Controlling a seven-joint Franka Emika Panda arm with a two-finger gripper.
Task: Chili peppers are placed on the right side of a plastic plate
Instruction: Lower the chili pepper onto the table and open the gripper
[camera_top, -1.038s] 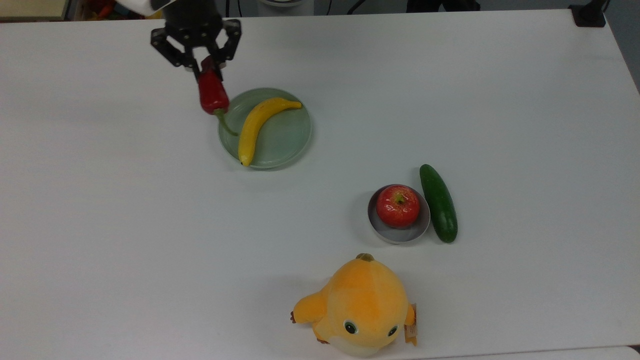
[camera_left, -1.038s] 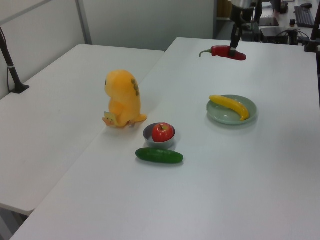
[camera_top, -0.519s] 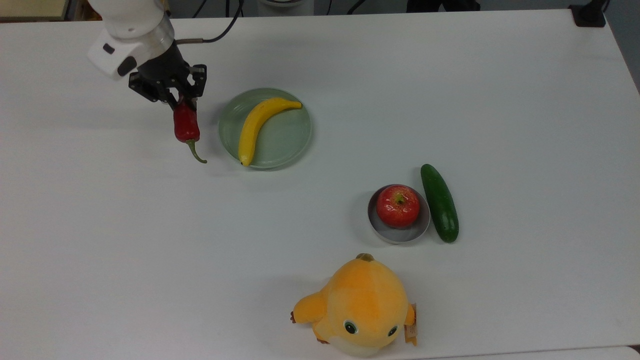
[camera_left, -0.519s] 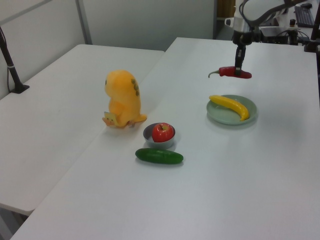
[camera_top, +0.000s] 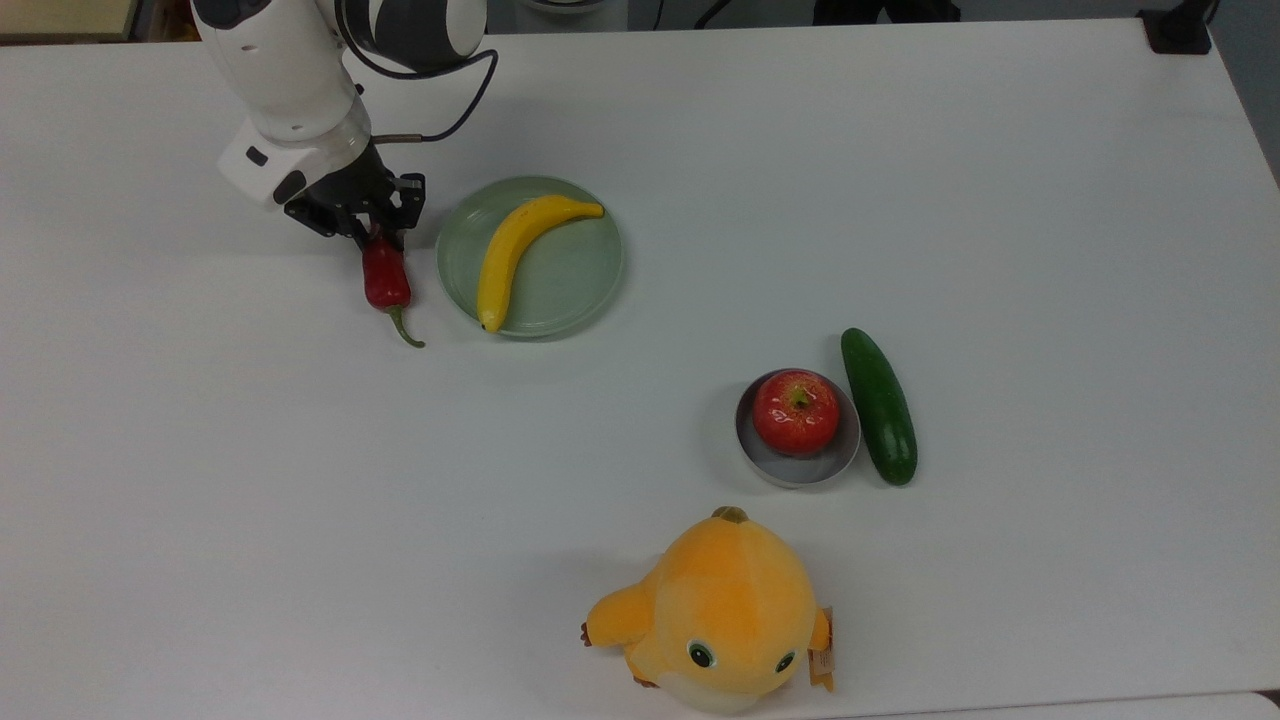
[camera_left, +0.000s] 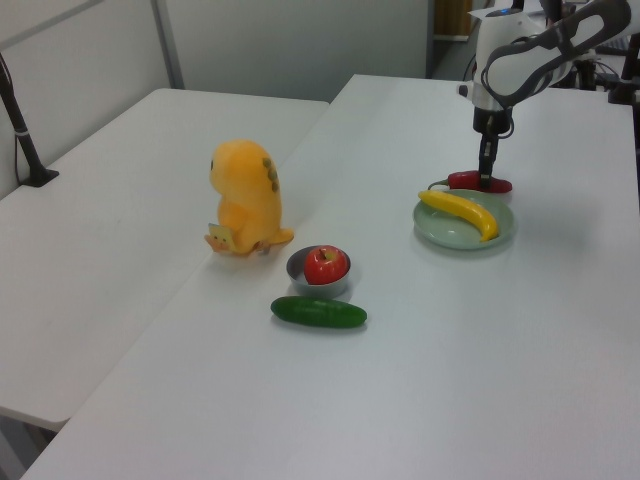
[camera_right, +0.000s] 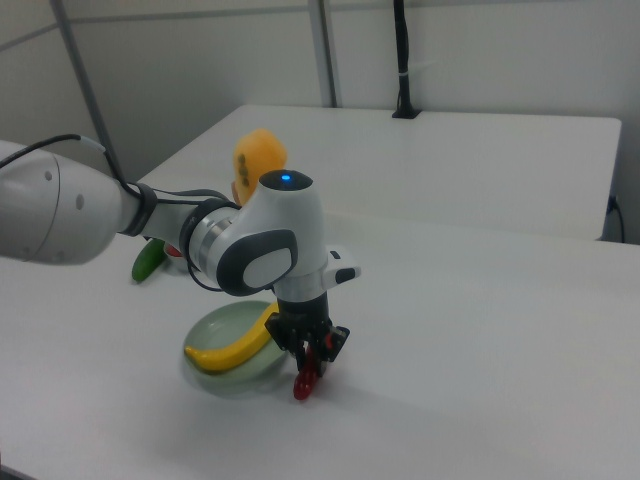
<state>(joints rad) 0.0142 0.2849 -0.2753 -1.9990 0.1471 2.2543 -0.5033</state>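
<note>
Top view: pincer (camera_top: 375, 236) grips the chili pepper (camera_top: 385, 279), hiding its tip beside the plate (camera_top: 590, 270).

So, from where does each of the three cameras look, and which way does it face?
Top view: from above, looking down on the table; white arm, gripper holding the chili pepper beside the plate.
Left view: raised, from the toy's side, facing the arm.
Right view: from the arm's side, facing the toy.
All three views share pepper, plate and banana.
</note>
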